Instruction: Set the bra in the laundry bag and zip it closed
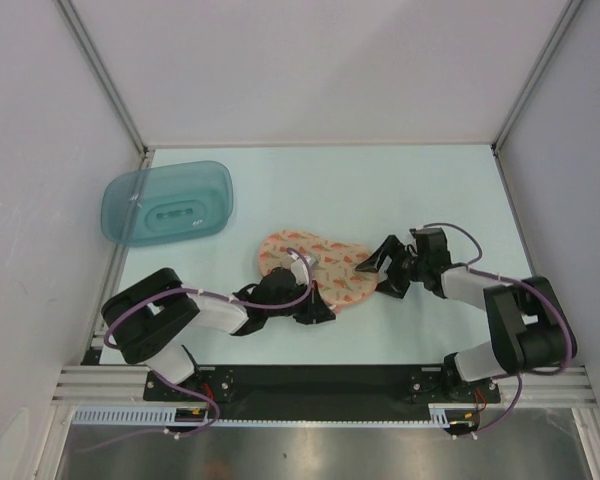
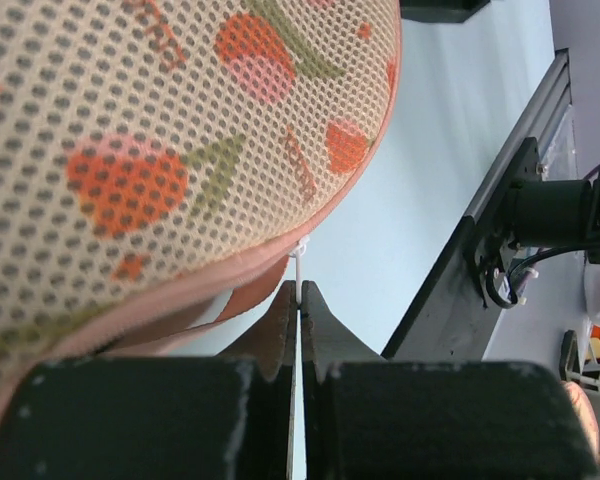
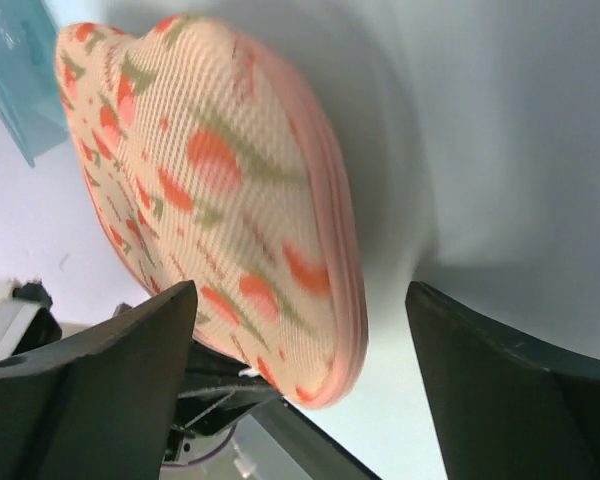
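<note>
The peach-pink laundry bag (image 1: 315,262) lies closed in the middle of the table, its patterned mesh lobe facing up. The bra is not in view. My left gripper (image 1: 315,305) sits at the bag's near edge. In the left wrist view it (image 2: 299,290) is shut on the thin white zip pull (image 2: 298,262) under the bag (image 2: 160,150) and its pink rim. My right gripper (image 1: 372,275) is open at the bag's right edge. In the right wrist view its (image 3: 300,290) fingers stand wide on either side of the bag (image 3: 210,190), apart from it.
A teal translucent plastic tub (image 1: 168,203) stands upright at the back left, also in the right wrist view (image 3: 15,70). White walls enclose the table on three sides. The black base rail (image 2: 500,230) runs along the near edge.
</note>
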Available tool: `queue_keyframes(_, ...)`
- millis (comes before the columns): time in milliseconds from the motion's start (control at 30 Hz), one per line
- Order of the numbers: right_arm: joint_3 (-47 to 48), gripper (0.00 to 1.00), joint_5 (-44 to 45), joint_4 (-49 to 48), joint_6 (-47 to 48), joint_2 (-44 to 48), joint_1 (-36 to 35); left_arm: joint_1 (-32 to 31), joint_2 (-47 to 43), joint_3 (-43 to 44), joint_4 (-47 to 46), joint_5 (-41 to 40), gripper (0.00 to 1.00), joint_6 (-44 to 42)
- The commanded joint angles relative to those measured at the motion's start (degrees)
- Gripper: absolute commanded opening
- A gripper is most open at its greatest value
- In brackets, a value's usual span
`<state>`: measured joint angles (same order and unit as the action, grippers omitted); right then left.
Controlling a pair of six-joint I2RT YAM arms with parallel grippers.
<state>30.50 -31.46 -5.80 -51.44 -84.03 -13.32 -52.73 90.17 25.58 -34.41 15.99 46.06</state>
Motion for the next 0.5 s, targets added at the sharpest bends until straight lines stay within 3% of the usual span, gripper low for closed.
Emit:
queue_keyframes(0, -4.65, 0.98, 5.7, 3.68, -3.31, 11.65, -1.0, -0.36, 1.5, 4.11, -3.82, 1.33, 0.0, 2.8)
queue_keyframes(200, -10.45, 0.98, 6.59, 4.05, -8.14, 20.91, -5.12, -1.14, 1.94, 6.85, -3.82, 2.12, 0.0, 3.07)
queue_keyframes(367, -10.03, 0.94, 8.43, -2.27, -12.35, 16.98, -8.55, -3.6, 2.73, 8.25, -3.82, 1.86, 0.0, 3.42)
queue_keyframes(467, -9.58, 0.82, 9.4, -7.9, -16.3, 11.97, -12.33, -5.54, 4.31, 8.6, -3.82, 1.5, 0.0, 3.59)
